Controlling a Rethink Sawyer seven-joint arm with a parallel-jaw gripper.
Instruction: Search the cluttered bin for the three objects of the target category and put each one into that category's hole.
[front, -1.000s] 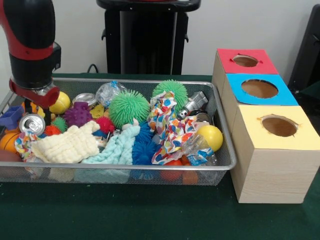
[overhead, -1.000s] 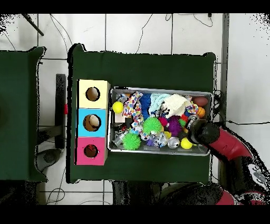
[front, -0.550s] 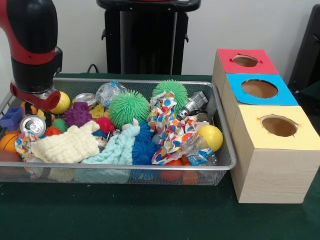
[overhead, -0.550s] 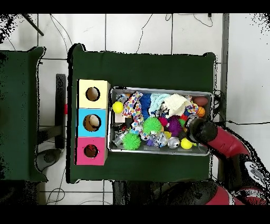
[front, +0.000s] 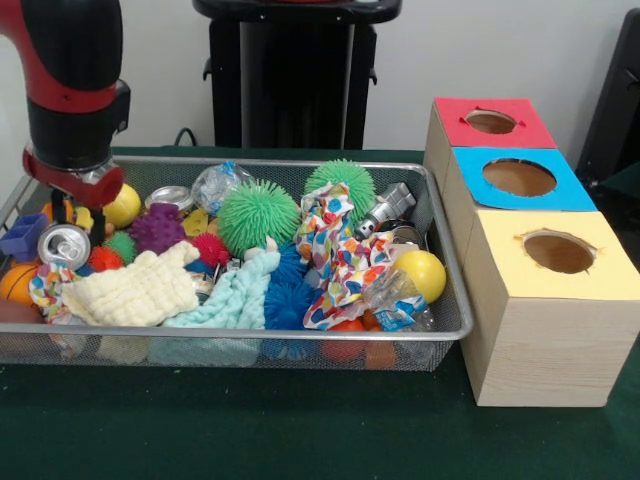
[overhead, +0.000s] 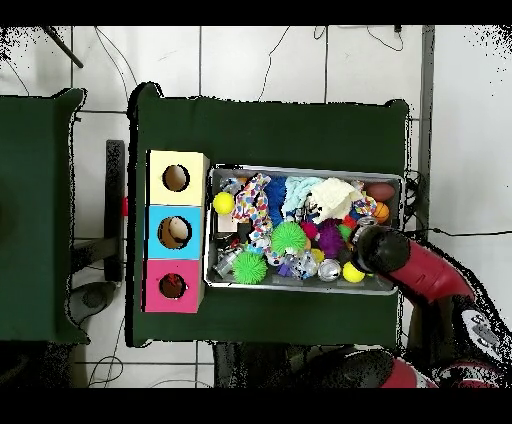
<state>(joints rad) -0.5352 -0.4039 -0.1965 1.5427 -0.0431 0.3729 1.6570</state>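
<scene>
We list a wire mesh bin (front: 440, 330) on the green surface (front: 300, 430), filled with mixed clutter: a cream cloth (front: 130, 290), a mint cloth (front: 225, 300), a patterned cloth (front: 335, 255), two green spiky balls (front: 258, 215), a purple spiky ball (front: 157, 228), a yellow ball (front: 420, 272), a drink can (front: 62, 245) and a metal fitting (front: 388, 208).

Beside the bin stands a wooden box with three holes, topped red (front: 492, 121), blue (front: 520, 177) and yellow (front: 558, 251). In the overhead view the blue hole seems to hold something pale already.

The gripper (front: 75, 205) hangs over the bin's end farthest from the box, just above the can and a second yellow ball (front: 122, 205). The fingers are visible under the arm's wrist; they stand wide open and hold nothing.

The target category is not shown to us. We judge the arm is searching that corner. To do this well, descend straight onto one exposed item, clear of the bin wall and the cloth edges, and lift fully above the rim before crossing to the box.
</scene>
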